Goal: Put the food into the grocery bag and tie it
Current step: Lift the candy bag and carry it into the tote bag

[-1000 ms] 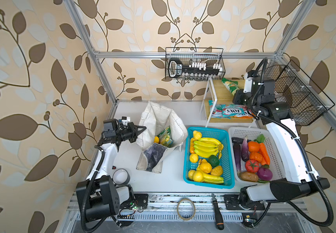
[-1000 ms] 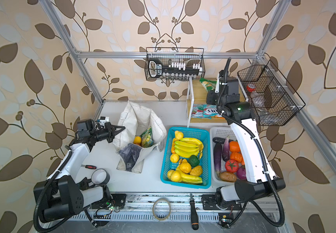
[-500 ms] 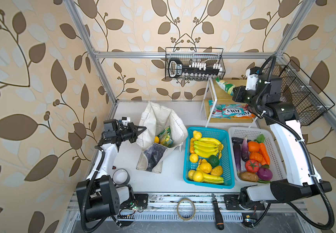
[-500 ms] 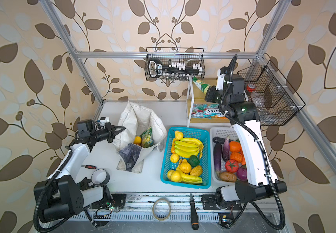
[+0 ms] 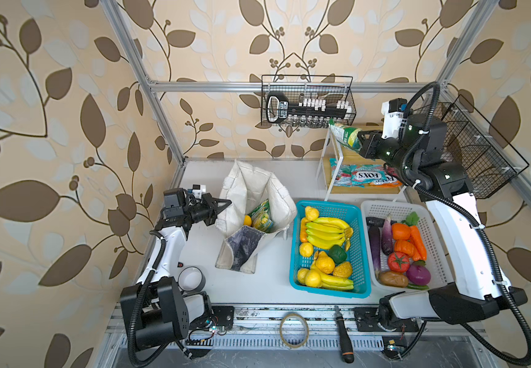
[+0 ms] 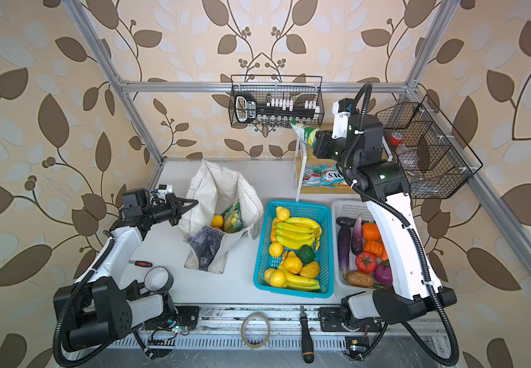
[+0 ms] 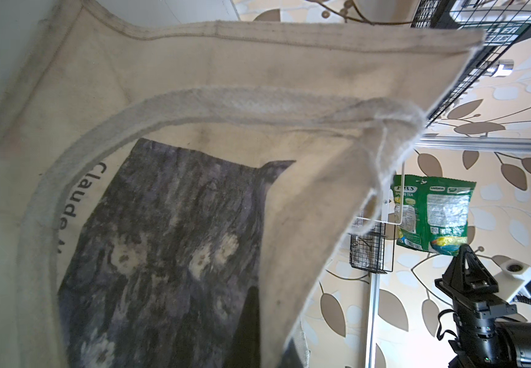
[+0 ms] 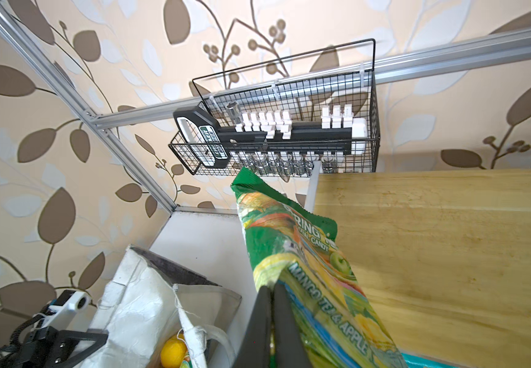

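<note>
Long dark purple toy eggplants [image 5: 375, 248] are held in the white plastic basket [image 5: 385, 206]. A round orange toy fruit [image 5: 247, 220] and a green-and-yellow crinkly snack packet [image 5: 261, 219] are contained in the off-white fabric tote [image 5: 251, 184], whose rim is pinched by the left tool [image 5: 227, 201]. A second green-and-yellow packet [image 5: 345, 135] is pinched by the right tool [image 5: 360, 140] beside the far wooden shelf [image 8: 448, 239].

The bag [image 5: 251, 188] at nine o'clock is coarse, matt woven cloth, faintly grubby. The packet [image 8: 302, 255] is glossy, crinkled plastic film. The shelf board [image 8: 448, 242] is smooth matt wood. The wire basket [image 8: 305, 95] at twelve o'clock is black metal.
</note>
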Tool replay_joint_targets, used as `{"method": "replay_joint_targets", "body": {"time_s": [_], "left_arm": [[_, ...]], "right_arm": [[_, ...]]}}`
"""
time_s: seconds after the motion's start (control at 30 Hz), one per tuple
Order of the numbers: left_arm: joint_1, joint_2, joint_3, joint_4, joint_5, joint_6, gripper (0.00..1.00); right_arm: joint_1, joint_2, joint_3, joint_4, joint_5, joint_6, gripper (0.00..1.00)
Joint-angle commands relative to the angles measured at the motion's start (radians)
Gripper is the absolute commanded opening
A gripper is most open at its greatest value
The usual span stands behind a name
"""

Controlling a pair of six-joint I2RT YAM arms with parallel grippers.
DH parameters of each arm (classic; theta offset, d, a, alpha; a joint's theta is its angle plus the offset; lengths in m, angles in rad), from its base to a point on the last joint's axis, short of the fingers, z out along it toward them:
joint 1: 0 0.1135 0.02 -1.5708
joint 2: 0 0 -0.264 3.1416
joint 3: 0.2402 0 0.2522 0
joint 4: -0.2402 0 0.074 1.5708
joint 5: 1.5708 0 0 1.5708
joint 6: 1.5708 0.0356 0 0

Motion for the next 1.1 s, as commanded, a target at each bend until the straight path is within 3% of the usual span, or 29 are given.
{"method": "replay_joint_targets", "body": {"time_s": [0.0, 0.6, 0.93, 1.07], "left_arm": [[0.015, 0.002, -0.008, 0.024, 0.028, -0.002, 0.0], [0.015, 0.008, -0.009, 0.037, 0.035, -0.012, 0.0], [0.015, 0.014, -0.008, 0.044, 0.039, -0.018, 0.0], [0.015, 0.014, -0.008, 0.047, 0.041, -0.02, 0.0]], "right_arm": [[0.039, -0.041, 0.032, 0.084, -0.027, 0.005, 0.0], [0.469, 0.022, -0.091, 0.218, -0.006, 0.045, 0.0], [0.563, 0.127, -0.285, 0.373, -0.11, 0.14, 0.0], [0.597, 0.204, -0.328, 0.398, -0.086, 0.136, 0.0]]}}
